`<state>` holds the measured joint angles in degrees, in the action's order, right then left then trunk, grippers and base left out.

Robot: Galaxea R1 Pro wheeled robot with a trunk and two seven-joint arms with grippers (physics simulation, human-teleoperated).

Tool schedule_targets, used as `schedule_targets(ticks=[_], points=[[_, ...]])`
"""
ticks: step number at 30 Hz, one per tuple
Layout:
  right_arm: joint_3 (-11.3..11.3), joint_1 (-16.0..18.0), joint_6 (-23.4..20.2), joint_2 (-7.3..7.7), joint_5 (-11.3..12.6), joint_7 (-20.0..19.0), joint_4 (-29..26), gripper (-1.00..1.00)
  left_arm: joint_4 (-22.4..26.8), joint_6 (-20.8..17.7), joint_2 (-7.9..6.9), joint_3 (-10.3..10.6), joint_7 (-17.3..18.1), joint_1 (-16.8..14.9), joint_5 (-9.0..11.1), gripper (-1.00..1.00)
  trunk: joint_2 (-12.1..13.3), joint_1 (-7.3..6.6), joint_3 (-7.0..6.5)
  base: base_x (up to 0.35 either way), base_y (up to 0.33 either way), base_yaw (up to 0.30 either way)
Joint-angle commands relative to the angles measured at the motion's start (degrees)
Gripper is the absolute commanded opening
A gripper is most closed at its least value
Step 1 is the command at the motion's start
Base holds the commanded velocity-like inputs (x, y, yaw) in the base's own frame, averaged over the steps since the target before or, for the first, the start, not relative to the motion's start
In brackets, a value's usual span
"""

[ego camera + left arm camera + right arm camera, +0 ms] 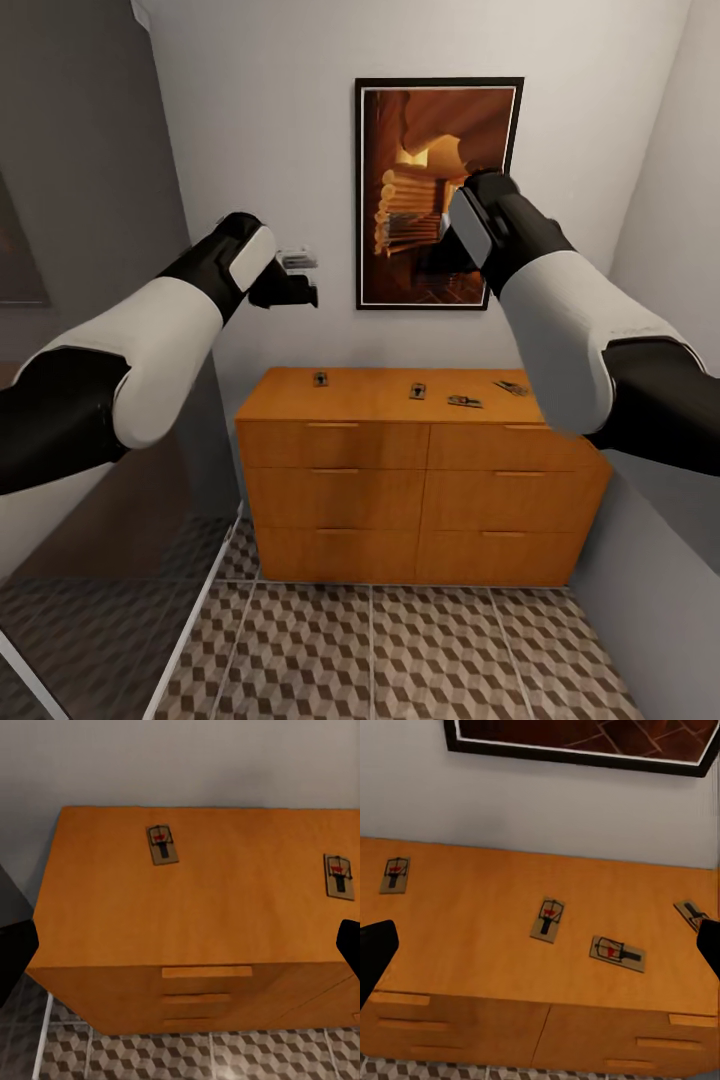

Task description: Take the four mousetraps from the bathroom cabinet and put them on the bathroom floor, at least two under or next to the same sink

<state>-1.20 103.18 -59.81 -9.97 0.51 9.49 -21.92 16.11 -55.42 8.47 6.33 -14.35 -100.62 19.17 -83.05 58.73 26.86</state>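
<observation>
Bathroom corner, grey walls, cube-pattern bathroom floor (420,650) in front of the cabinet (420,490); log-cabin picture (438,190) hangs above it; four mousetraps lie flat on the cabinet top, none picked yet: far-left trap (321,379), middle trap (417,390), tilted trap (464,402), right-edge trap (511,387); both arms raised well above the top; left gripper (297,275) looks spread, nothing held; right gripper (540,945) fingers wide apart at frame edges, empty; in the right wrist view the middle trap sits roughly between the fingers, long axis running front-to-back of the cabinet; right arm likely nearer for that one, left arm nearer the far-left trap; straight descent needed.
</observation>
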Motion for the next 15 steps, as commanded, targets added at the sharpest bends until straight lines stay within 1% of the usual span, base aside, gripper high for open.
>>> schedule_targets(ticks=[1,5,9,15], points=[[-0.15,0.73,-0.19,-0.03,0.55,0.26,-0.10,1.00,0.08,0.14,-0.03,0.40,-0.38,0.27,0.60,1.00,-0.03,0.00,0.07,0.000,0.000,0.000],[-0.18,3.70,-0.19,-0.03,2.90,0.30,-0.04,1.00,0.12,0.86,-0.03,0.46,-0.35,0.98,0.60,1.00,-0.03,0.00,0.07,0.000,0.000,0.000],[-0.20,6.40,-0.19,-0.03,4.55,0.33,0.14,1.00,0.14,1.27,-0.02,0.50,-0.33,1.31,0.58,1.00,-0.03,0.00,0.07,0.000,0.000,0.000],[-0.16,7.93,-0.19,-0.03,5.11,0.34,0.02,1.00,0.14,1.50,-0.02,0.52,-0.33,1.47,0.56,1.00,-0.03,0.00,0.07,0.000,0.000,0.000]])
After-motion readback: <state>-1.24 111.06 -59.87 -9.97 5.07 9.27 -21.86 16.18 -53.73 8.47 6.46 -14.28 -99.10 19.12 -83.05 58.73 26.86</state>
